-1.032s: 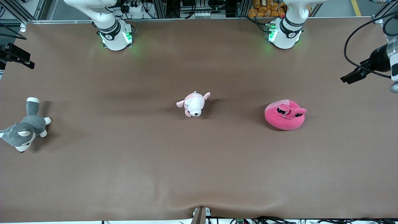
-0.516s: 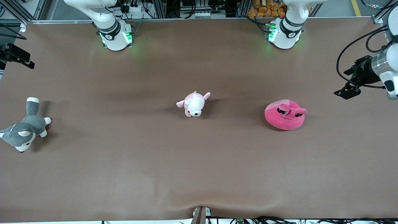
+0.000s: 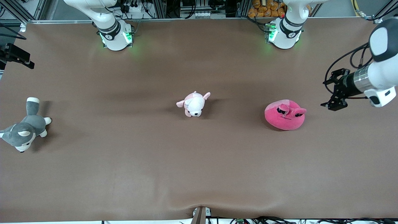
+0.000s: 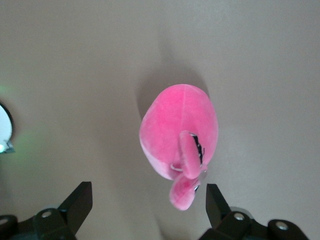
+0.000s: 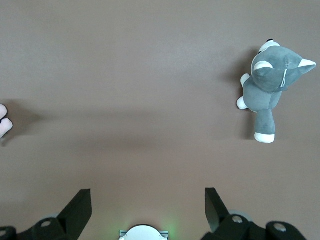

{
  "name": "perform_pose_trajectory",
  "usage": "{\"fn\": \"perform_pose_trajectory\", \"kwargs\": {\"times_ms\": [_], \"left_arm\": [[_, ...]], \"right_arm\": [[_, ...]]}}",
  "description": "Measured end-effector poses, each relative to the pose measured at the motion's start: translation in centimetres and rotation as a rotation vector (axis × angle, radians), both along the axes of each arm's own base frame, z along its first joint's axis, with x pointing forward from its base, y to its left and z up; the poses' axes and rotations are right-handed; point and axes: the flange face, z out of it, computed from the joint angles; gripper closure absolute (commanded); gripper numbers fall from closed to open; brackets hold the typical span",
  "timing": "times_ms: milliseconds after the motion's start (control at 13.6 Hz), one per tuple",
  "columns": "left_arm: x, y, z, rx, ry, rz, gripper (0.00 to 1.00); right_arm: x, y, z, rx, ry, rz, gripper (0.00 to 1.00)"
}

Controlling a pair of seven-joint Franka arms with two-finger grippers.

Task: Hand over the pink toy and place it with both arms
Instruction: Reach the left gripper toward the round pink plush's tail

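Note:
The pink toy is a round hot-pink plush with two stalks and black eyes, lying on the brown table toward the left arm's end. My left gripper is open and empty, up in the air over bare table just beside the toy, toward the left arm's end. In the left wrist view the pink toy lies ahead of the open left gripper, apart from both fingers. My right gripper is open and empty, waiting high above its own base, at the left edge of the front view.
A pale pink-and-white puppy plush lies at the table's middle; its edge shows in the right wrist view. A grey-and-white husky plush lies at the right arm's end and shows in the right wrist view. The black thing at the front view's left edge is my right gripper.
My left gripper has swung in from the table's edge at the left arm's end toward the pink toy. The toys have not moved.

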Motion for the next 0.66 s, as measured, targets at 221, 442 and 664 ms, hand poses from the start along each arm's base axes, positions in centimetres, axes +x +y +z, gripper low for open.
{"fn": "perform_pose_trajectory", "kwargs": {"times_ms": [221,442,664], "left_arm": [[1.4,-0.6,-3.9,-0.069,0.043,0.095,0.00],[2.5,-0.6,-7.9,-0.111,0.089,0.153,0.04],[3.1,0.3,-11.4,-0.124,0.123,0.185,0.28]], "right_arm": [[0.0,0.0,0.0,0.000,0.000,0.000,0.00],[0.0,0.0,0.0,0.000,0.001,0.000,0.00],[0.0,0.0,0.0,0.000,0.001,0.000,0.00]]}}
